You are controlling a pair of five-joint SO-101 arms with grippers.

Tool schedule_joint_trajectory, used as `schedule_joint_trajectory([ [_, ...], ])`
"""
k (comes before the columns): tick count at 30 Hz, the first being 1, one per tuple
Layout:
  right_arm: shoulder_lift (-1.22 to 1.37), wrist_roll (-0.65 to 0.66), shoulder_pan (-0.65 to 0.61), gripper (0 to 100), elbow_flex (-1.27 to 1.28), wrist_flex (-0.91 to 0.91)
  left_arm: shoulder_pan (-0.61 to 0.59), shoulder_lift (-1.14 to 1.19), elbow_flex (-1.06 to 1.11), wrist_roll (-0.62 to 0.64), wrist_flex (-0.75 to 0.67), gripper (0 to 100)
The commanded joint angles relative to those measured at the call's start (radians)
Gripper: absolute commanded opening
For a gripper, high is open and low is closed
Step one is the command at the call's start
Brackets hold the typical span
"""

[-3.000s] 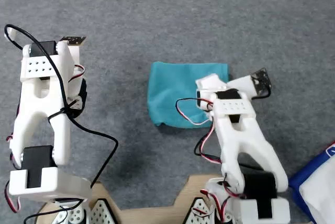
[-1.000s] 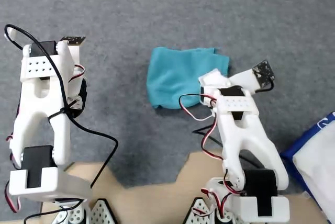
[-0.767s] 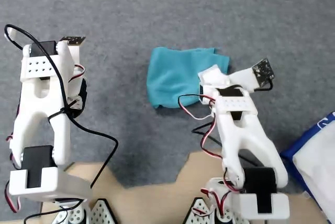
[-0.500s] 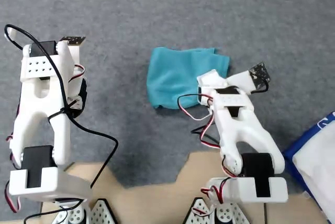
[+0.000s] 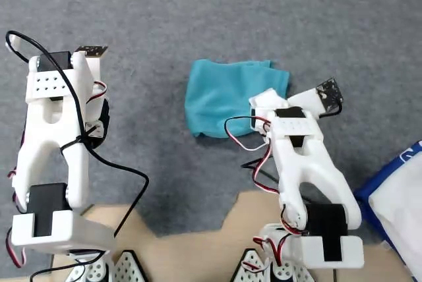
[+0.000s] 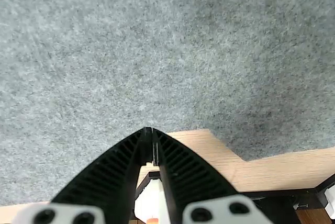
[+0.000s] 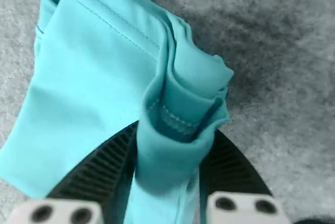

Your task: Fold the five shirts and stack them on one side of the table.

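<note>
Right gripper (image 7: 175, 132): part open around the shirt's (image 5: 221, 101) bunched edge.
Left gripper (image 6: 151, 145): pressed together, empty.
Progress: one shirt looks half-folded; stacking not yet done.

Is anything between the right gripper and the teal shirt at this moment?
Nothing visible stands between them. The right gripper is part open around a bunched edge of the teal shirt, with cloth between its fingers.
</note>
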Motion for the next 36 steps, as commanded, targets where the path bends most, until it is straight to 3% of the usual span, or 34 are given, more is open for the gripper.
schedule_joint_trajectory([
  [1, -0.050, 0.002, 0.021, 16.3, -0.027, 0.011, 0.012, -0.035, -0.041, 0.000, 0.011, 2],
  [16, -0.048, 0.003, 0.061, 16.3, -0.041, 0.084, 0.012, -0.035, -0.041, 0.000, 0.011, 2],
  [36, 0.168, 0.003, 0.062, 16.0, -0.090, -0.025, 0.003, -0.035, -0.041, 0.000, 0.011, 2],
])
